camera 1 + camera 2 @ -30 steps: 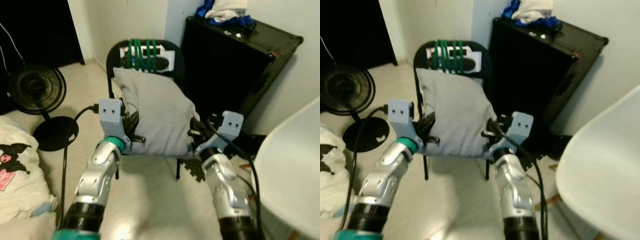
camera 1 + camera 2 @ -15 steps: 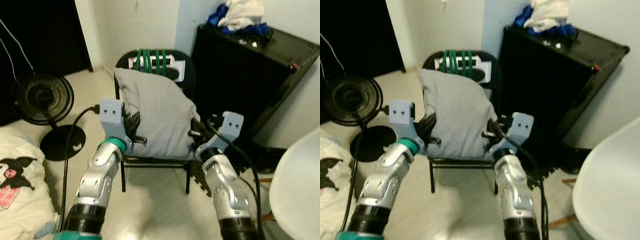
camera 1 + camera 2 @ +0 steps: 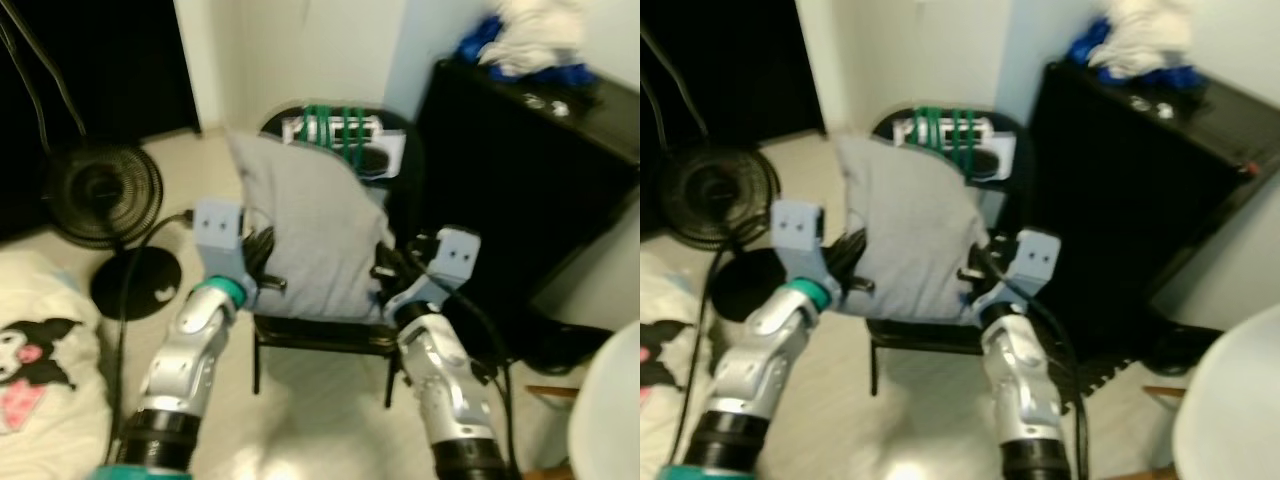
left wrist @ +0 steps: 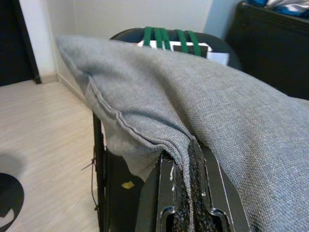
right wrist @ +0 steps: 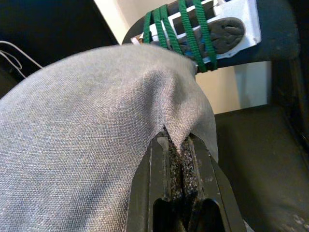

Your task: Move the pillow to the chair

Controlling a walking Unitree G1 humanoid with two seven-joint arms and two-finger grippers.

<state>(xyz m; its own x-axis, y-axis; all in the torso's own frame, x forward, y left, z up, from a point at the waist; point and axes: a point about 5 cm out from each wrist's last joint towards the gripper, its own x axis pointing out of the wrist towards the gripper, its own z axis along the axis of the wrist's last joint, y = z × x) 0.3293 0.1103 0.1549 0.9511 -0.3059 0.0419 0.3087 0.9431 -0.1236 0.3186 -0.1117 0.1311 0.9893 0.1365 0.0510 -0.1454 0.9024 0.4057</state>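
A grey pillow (image 3: 310, 235) hangs between my two grippers, above the seat of a black chair (image 3: 320, 335). The chair's backrest (image 3: 345, 135) carries green straps around a white and black pad. My left gripper (image 3: 262, 262) is shut on the pillow's left edge, and the left wrist view has the seam (image 4: 186, 159) pinched between the black fingers. At the pillow's right edge my right gripper (image 3: 385, 275) is shut on the fabric (image 5: 181, 140). The pillow's lower edge sits near the seat; contact cannot be told.
A black cabinet (image 3: 520, 190) with blue and white clothes (image 3: 530, 45) on top stands right of the chair. A black floor fan (image 3: 105, 190) is at the left, bedding with a cartoon print (image 3: 40, 360) lies at lower left, and a white round table edge (image 3: 610, 410) is at lower right.
The camera has shifted, so the chair's seat and legs show lower in view. Both grippers still hold the pillow at its two sides.
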